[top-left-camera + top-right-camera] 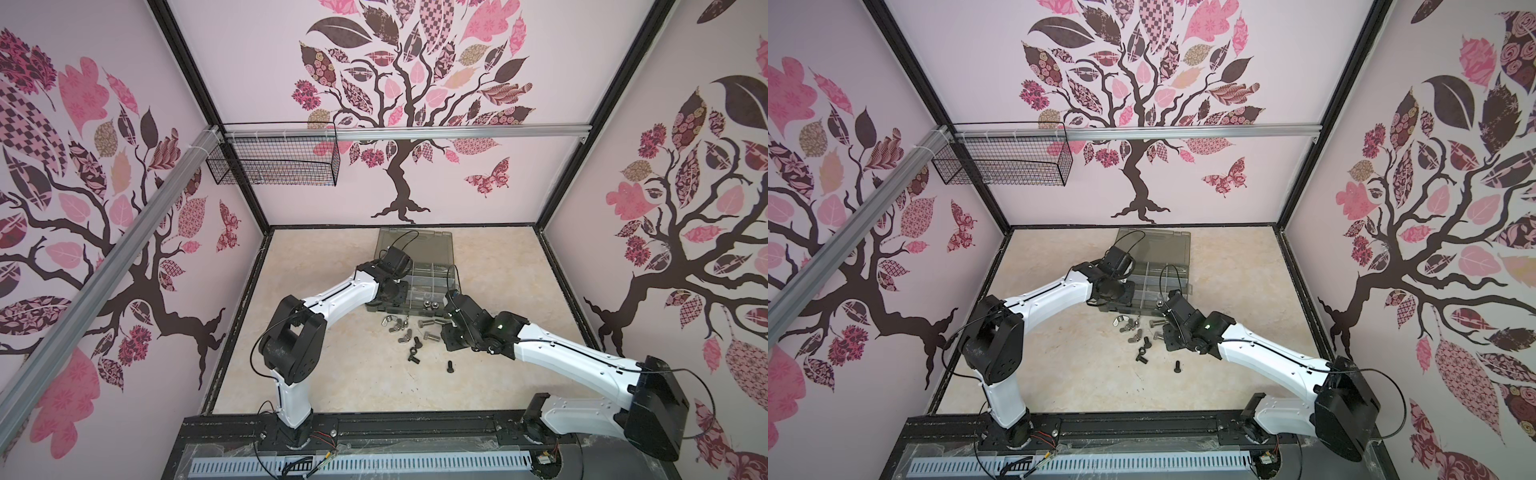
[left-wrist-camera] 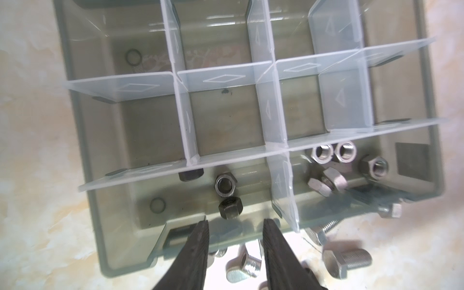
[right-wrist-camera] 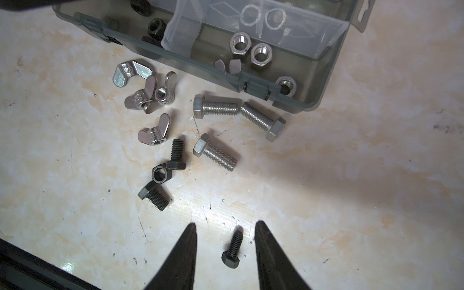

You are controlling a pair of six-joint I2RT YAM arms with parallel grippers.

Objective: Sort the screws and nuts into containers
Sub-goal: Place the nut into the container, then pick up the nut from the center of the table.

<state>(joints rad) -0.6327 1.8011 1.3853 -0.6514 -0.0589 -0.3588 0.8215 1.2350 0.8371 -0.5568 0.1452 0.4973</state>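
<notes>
My left gripper hangs open over the front edge of the grey organizer case, nothing between its fingers. Just beyond its tips, black nuts lie in a front container; silver nuts fill the container beside it. My right gripper is open above the table, a short black screw lying between its fingers, untouched. Loose on the table in front of the case are silver screws, wing nuts, two more black screws and a black nut. Both top views show this pile.
The case's lid lies open toward the back wall. A black wire basket hangs high on the back rail. Patterned walls enclose the table on three sides, and a black rail runs along its front edge.
</notes>
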